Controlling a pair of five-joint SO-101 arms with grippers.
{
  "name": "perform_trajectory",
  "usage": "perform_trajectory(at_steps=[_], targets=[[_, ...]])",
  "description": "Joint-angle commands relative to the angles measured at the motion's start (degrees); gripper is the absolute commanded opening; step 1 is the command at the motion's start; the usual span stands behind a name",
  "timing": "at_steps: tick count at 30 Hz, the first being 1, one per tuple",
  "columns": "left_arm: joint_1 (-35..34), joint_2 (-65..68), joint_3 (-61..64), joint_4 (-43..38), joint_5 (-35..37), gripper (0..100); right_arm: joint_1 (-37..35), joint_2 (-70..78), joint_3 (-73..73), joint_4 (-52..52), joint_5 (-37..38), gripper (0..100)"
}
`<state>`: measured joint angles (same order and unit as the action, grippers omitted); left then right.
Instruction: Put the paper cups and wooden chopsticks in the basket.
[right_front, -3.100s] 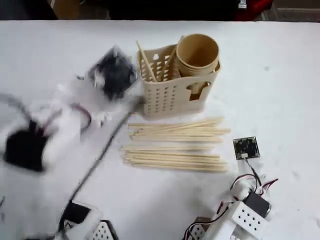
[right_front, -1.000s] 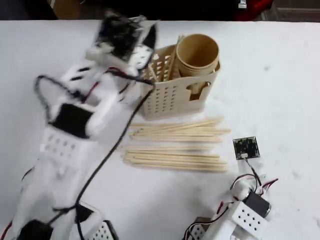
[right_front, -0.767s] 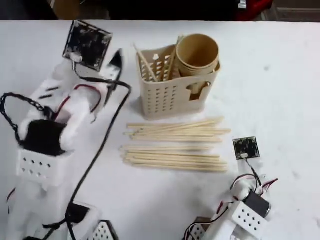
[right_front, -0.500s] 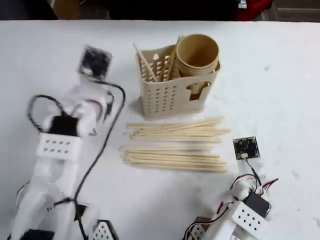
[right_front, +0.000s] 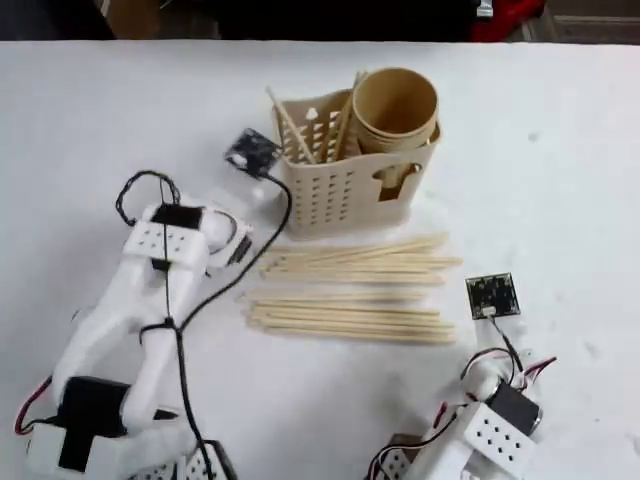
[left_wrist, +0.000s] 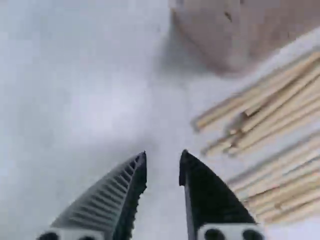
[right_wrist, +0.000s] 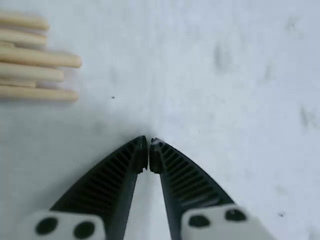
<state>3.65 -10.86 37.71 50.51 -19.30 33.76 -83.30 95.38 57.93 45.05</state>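
Note:
A beige perforated basket (right_front: 345, 180) holds stacked paper cups (right_front: 395, 105) and a few wooden chopsticks (right_front: 290, 125) leaning inside. Two bundles of chopsticks lie on the table in front of it, one nearer the basket (right_front: 350, 262) and one in front of that (right_front: 350, 322). My left gripper (left_wrist: 162, 162) hovers open and empty over bare table, just off the chopsticks' (left_wrist: 260, 115) left ends, with the basket's corner (left_wrist: 240, 30) beyond. My right gripper (right_wrist: 149, 145) is shut on nothing, low over the table past the right ends of the chopsticks (right_wrist: 35, 75).
The left arm (right_front: 150, 300) lies along the table's left side, its black cable (right_front: 200, 300) trailing to the front edge. The right arm (right_front: 490, 425) sits at the front right. White table stretches open to the right of the basket.
The left arm drew back from the basket's left side and swung down to the chopsticks' left ends. The right arm, the basket and the bundles kept still.

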Motion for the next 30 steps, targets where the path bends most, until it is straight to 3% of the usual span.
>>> perform_trajectory(at_steps=[1, 8, 14, 23, 30], targets=[[1.8, -2.42, -2.9, 5.71, -7.91, 12, 1.1, -0.31, -0.18, -0.92, 0.7, 2.4], [4.79, -18.33, 11.08, 10.81, -24.79, 6, 1.1, -0.31, -0.18, -0.92, 0.7, 2.4], [6.9, -26.95, 14.68, 18.29, -26.99, 14, 1.1, -0.31, -0.18, -0.92, 0.7, 2.4], [21.05, -16.84, 4.48, 23.38, -26.55, 16, 1.1, -0.31, -0.18, -0.92, 0.7, 2.4], [24.48, 1.54, -6.42, 21.1, -26.55, 16, 1.1, -0.31, -0.18, -0.92, 0.7, 2.4]])
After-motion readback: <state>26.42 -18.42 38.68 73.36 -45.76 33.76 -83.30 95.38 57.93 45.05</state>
